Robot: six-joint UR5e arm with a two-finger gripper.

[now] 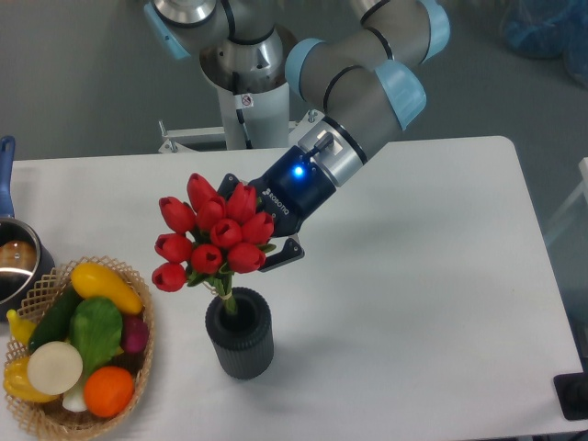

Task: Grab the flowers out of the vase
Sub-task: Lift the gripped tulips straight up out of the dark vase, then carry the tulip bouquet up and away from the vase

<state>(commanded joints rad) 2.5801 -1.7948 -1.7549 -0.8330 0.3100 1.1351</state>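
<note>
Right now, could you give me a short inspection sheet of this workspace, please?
Surface: white table, bare on its right side.
Job's things: flowers raised above the vase, stems reaching down to its mouth.
Clutter: wicker basket of fruit and vegetables at front left; metal pot with a blue handle at the left edge.
Grippers: gripper behind the blooms; its grip is hidden.
Cables: black cable at the robot base behind the table.
Surroundings: robot pedestal behind the table, grey floor.
</note>
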